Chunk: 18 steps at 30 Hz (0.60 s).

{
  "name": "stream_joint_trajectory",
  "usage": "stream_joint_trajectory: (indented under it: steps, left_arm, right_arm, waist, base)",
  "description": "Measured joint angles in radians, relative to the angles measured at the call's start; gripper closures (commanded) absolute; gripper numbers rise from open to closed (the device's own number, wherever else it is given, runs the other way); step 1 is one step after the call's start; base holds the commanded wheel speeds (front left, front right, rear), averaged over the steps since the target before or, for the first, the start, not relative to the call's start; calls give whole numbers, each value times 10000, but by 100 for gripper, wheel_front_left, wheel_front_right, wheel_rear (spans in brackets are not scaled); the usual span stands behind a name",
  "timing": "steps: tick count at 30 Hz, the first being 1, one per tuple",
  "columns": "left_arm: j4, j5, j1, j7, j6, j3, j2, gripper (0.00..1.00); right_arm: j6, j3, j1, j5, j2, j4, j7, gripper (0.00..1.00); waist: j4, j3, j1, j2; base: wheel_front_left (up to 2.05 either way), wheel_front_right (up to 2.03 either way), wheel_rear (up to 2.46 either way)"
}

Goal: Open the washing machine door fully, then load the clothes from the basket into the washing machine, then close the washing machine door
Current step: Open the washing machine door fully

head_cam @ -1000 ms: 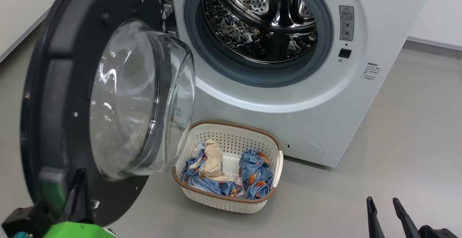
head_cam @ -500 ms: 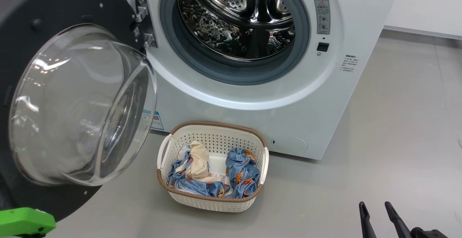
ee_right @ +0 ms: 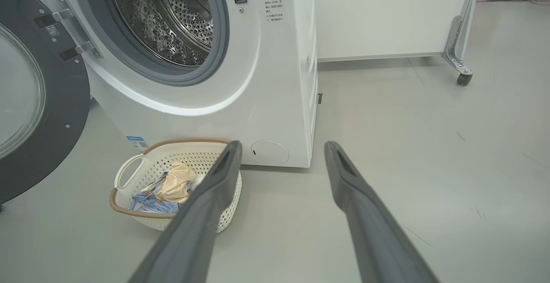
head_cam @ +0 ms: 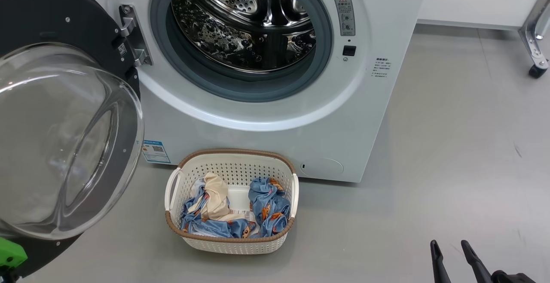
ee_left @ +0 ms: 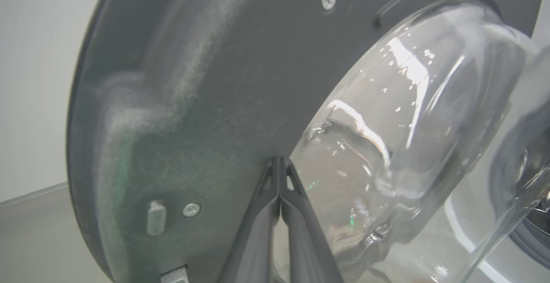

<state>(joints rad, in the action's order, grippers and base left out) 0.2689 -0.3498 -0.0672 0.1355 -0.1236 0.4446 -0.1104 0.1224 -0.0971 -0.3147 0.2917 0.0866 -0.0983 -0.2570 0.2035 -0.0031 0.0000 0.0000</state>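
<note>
The white washing machine (head_cam: 266, 137) stands with its steel drum (head_cam: 240, 21) exposed. Its round black washing machine door (head_cam: 51, 21) hangs swung out at the left, glass dome facing me. In the left wrist view my left gripper (ee_left: 279, 159) is shut, its tips against the door's (ee_left: 206, 81) dark inner face beside the glass dome. The cream basket (head_cam: 232, 152) sits on the floor before the machine, holding the clothes (head_cam: 266, 205): blue printed pieces and a cream piece (head_cam: 215, 197). My right gripper (head_cam: 449, 244) hovers open at the lower right, well right of the basket (ee_right: 129, 175), holding nothing.
Bare grey floor (head_cam: 451, 145) stretches to the right of the machine. A metal leg on a castor (head_cam: 535, 38) stands at the far right by a white wall panel. A blue sticker (head_cam: 155, 150) marks the machine's lower left front.
The door has swung wider open, away from the drum opening. The head camera has turned, shifting the whole picture left. My left arm's green mount has slid toward the lower left corner.
</note>
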Motion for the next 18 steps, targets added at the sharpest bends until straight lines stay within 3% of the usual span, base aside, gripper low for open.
stream_joint_trajectory:
  steps: [10, 18]
  left_arm:
    - [1400, 217, -835, 347, 0, 201, -387, 100]
    - [1427, -94, -1127, 784, 0, 380, -297, 100]
  right_arm:
    - [0, 90, 13, 67, -2, -4, 0, 0]
    - [0, 236, 41, 79, -21, -15, 0, 0]
  waist:
    - [-127, 109, 0, 0]
    - [-114, 101, 0, 0]
  base:
    - [0, 0, 0]
    - [0, 0, 0]
